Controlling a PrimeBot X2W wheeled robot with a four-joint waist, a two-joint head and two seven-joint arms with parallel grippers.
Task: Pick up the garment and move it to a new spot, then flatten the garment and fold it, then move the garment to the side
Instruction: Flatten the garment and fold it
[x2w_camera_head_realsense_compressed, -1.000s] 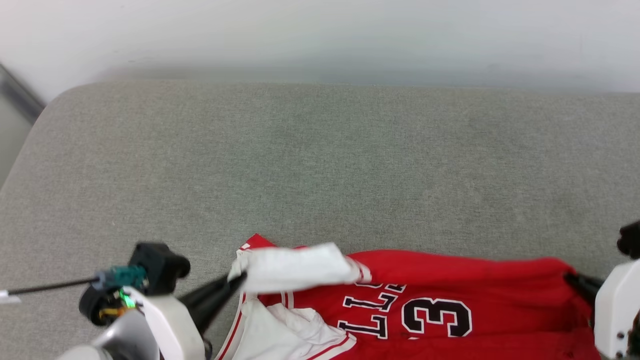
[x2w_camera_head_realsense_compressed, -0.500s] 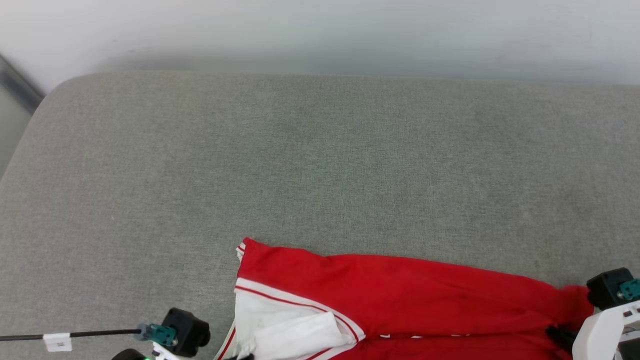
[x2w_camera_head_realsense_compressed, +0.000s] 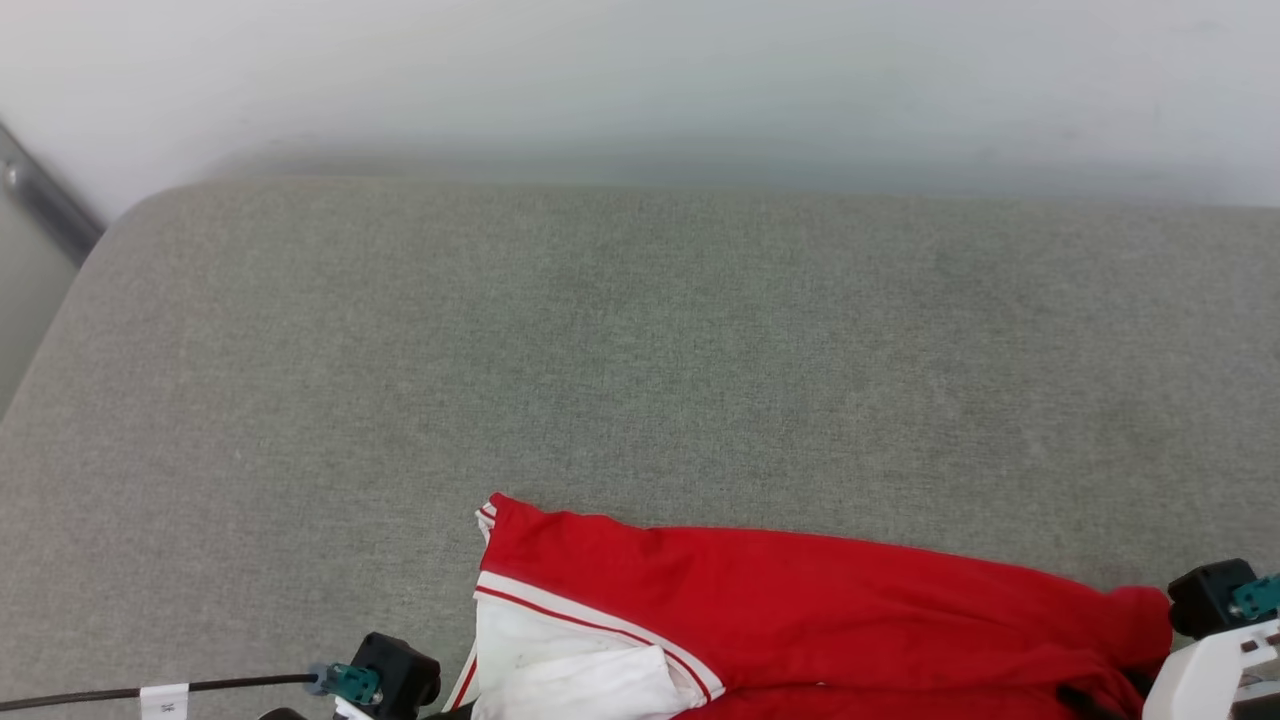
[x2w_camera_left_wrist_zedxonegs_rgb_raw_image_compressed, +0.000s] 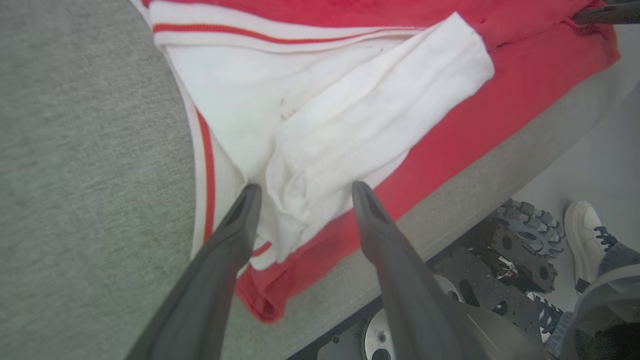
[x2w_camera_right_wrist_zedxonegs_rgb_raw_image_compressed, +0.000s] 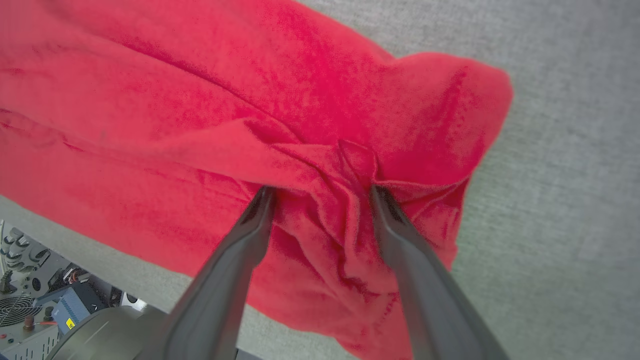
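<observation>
Lying left-right: garment (x2w_camera_head_realsense_compressed: 800, 590), sleeve (x2w_camera_head_realsense_compressed: 580, 690) leftward; left end effector (x2w_camera_left_wrist_zedxonegs_rgb_raw_image_compressed: 305, 187), right end effector (x2w_camera_right_wrist_zedxonegs_rgb_raw_image_compressed: 322, 190) spread.

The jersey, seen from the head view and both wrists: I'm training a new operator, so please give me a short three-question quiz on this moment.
1. True or false: the left hand has its fingers apart, with the white sleeve lying between them.
2. What does the garment lie on? A) a wooden bench; B) a grey fabric surface; C) a metal tray.
3. Fill in: in the right wrist view, the right hand has its fingertips on either side of a bunched fold of ___ cloth.

Key: 1 true; 2 B; 3 red.
</observation>
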